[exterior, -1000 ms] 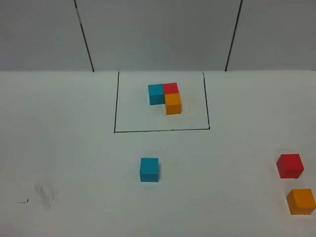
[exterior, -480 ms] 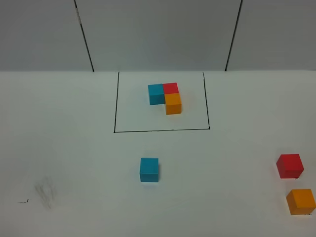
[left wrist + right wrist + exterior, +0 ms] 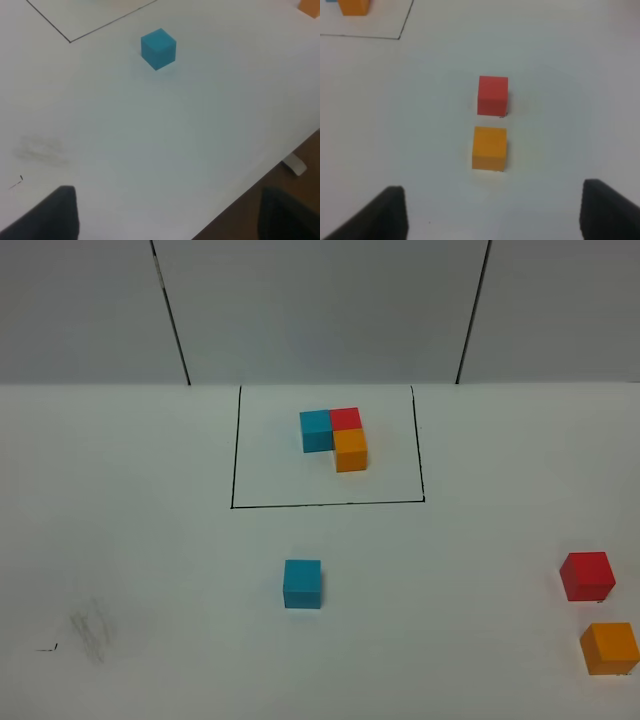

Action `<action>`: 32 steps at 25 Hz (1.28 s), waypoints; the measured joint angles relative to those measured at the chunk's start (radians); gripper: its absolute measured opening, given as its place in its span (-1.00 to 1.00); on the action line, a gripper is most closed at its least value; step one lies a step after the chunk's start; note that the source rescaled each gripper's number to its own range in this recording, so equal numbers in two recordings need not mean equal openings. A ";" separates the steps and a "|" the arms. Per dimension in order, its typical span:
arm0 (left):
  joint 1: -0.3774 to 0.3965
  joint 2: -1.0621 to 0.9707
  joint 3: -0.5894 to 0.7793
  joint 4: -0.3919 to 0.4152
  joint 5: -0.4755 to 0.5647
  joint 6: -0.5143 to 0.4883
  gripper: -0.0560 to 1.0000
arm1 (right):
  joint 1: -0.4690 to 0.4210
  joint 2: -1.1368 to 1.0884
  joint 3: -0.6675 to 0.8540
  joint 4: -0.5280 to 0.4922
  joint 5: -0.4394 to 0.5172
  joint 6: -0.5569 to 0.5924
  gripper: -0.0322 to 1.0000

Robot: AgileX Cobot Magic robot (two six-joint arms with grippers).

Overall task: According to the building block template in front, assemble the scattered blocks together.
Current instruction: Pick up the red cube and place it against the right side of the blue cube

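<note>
Left gripper [image 3: 170,217]: I see its jaws spread wide with nothing between them, over the table's [image 3: 150,540] near edge. Blue cube [image 3: 302,583] sits alone mid-table, just short of the black frame's [image 3: 233,450] near line. Inside the frame, toward the far edge, is the building block template [image 3: 335,438]: blue, red and orange in an L. Red cube [image 3: 587,575] and orange cube [image 3: 610,647] sit near each other, not touching, by the right edge, with orange nearer the corner. Right gripper [image 3: 495,215]: jaws apart, empty.
</note>
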 joint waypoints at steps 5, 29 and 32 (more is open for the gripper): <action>0.173 0.000 0.000 -0.002 0.001 0.002 0.70 | 0.000 0.000 0.000 0.000 0.000 0.000 0.28; 0.896 0.000 0.000 -0.003 0.001 0.004 0.70 | 0.000 0.000 0.000 0.000 -0.001 0.000 0.28; 0.856 0.000 0.000 -0.003 0.001 0.004 0.70 | 0.000 0.000 0.000 0.000 -0.001 0.000 0.28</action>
